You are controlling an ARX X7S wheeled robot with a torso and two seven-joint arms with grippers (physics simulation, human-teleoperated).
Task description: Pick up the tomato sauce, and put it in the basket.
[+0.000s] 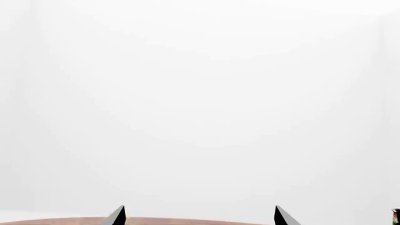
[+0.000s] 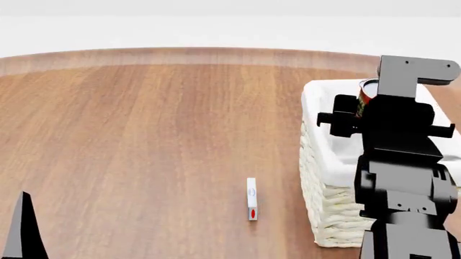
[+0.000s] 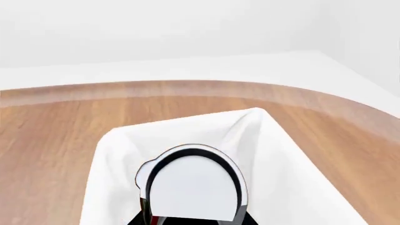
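Evidently right fingers clench the tomato sauce; only dark slivers of them show at the can's lower edge in the right wrist view, so the grip is judged from the can riding with the arm. Can sits above the basket, its silvery top and dark rim framed by the white cloth lining. Head view: a strip of red label peeks past the arm at 12 o'clock of the basket's interior, over the far end.

Step in hand, by my reading: the put-down. To do it well, lower straight until the can is inside the lining, keep it upright, release only once it is low, then lift clear without snagging cloth.

Left fingers hang spread and empty, two dark tips with a gap between, over the counter edge.

Hidden: the right arm covers most of the basket's inside and the can body. Basket floor unseen; height of the can above it cannot be told. A small white object with a red mark lies at 9 o'clock of the basket, too small to identify.
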